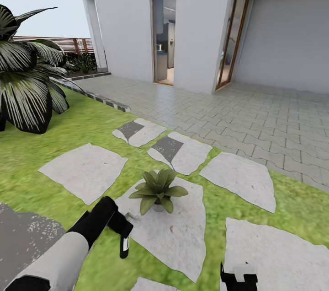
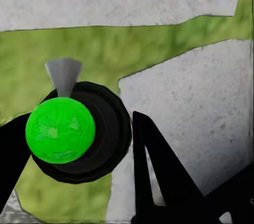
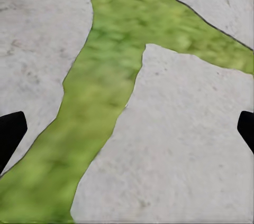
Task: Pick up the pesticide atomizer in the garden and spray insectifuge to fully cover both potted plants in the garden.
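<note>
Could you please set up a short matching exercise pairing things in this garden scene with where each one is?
Things:
1. potted plant
2. atomizer
3. palm
4. right gripper

Places:
A. between the left gripper's fingers
B. on a stepping stone, ahead of the left arm
C. at the head view's bottom edge
D. on the lawn, far left

Pairs: 1-B, 2-A, 3-D, 4-C

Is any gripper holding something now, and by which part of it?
The left gripper holds the pesticide atomizer, fingers on either side of its body. The right gripper holds nothing.
</note>
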